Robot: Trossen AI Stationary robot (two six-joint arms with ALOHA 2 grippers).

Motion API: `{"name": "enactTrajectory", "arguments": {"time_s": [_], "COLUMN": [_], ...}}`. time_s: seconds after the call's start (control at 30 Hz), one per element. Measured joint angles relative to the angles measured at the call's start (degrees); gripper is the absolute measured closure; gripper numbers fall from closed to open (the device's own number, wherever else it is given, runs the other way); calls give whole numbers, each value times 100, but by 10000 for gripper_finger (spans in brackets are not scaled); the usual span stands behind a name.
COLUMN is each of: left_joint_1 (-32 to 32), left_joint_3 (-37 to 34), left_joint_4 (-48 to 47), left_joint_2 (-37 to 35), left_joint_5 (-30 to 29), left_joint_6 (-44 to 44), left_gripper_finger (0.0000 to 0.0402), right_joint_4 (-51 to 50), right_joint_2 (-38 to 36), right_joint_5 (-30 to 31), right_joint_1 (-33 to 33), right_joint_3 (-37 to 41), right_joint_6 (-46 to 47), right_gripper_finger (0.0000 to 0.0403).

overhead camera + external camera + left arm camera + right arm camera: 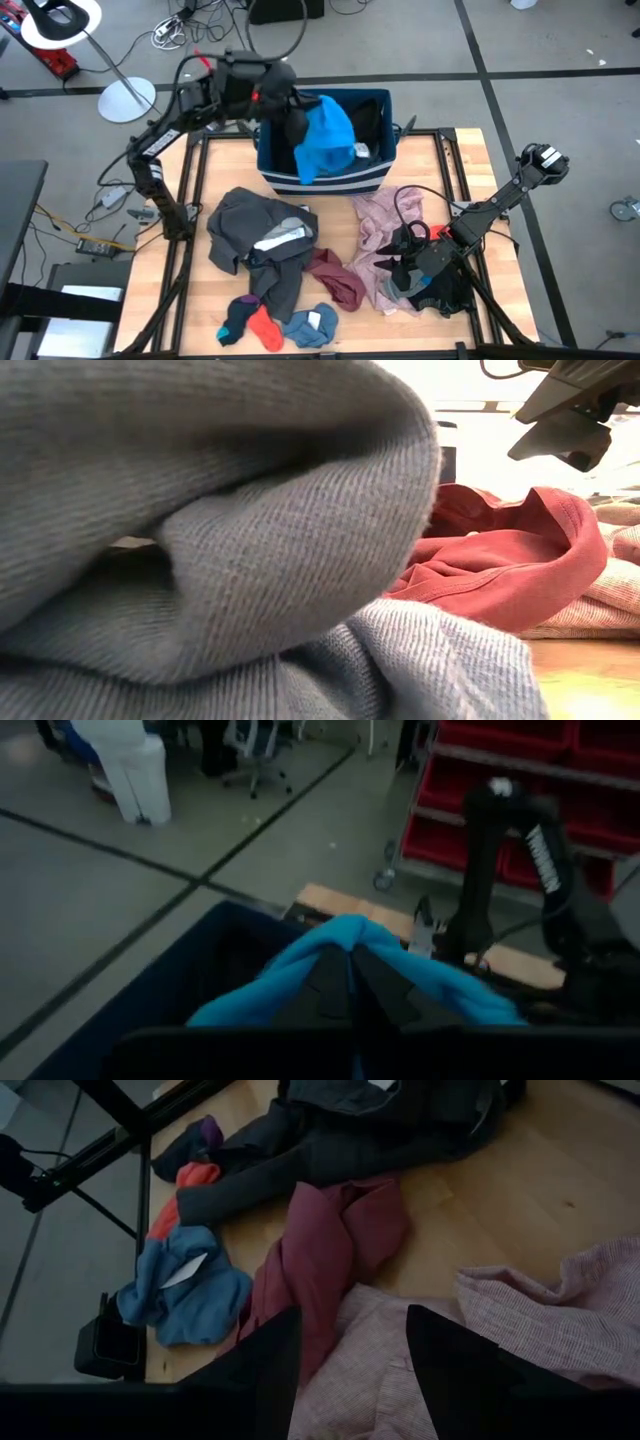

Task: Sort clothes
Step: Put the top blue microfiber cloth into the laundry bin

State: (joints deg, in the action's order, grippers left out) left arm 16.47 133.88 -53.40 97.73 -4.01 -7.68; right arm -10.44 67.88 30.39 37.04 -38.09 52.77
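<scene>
The left gripper [300, 125] is clamped on the bright blue shirt [325, 140] above the blue bin [370, 180] at the table's far edge; judging so, let go only when the cloth hangs fully inside the walls. The right gripper [345, 1370], fingers apart, hovers over the pink shirt [380, 235] near the front right corner w/ nothing held. Bin's contents are mostly hidden, and the low view is blocked by grey cloth [200, 530].

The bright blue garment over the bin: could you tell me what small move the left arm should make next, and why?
Probably open the left gripper: it is shut on the bright blue garment, which hangs over the blue bin, so releasing should drop it in. The right gripper is open above the pink garment.
</scene>
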Motion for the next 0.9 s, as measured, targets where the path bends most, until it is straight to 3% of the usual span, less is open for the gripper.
{"name": "enactTrajectory", "arguments": {"time_s": [0.23,0.63,0.9], "left_joint_1": [542,1039,1239], "left_joint_3": [-335,-2070,-3045], "left_joint_4": [-283,22,399], "left_joint_2": [67,44,14], "left_joint_5": [720,1526,1577], "left_joint_6": [341,750,859], "left_gripper_finger": [401,401,401], "right_joint_4": [-33,-37,-45], "right_joint_2": [0,0,0], "right_joint_5": [0,24,24], "right_joint_1": [0,1,2], "right_joint_3": [0,0,0], "right_joint_6": [-36,-48,-46], "right_gripper_finger": [220,220,220]}}
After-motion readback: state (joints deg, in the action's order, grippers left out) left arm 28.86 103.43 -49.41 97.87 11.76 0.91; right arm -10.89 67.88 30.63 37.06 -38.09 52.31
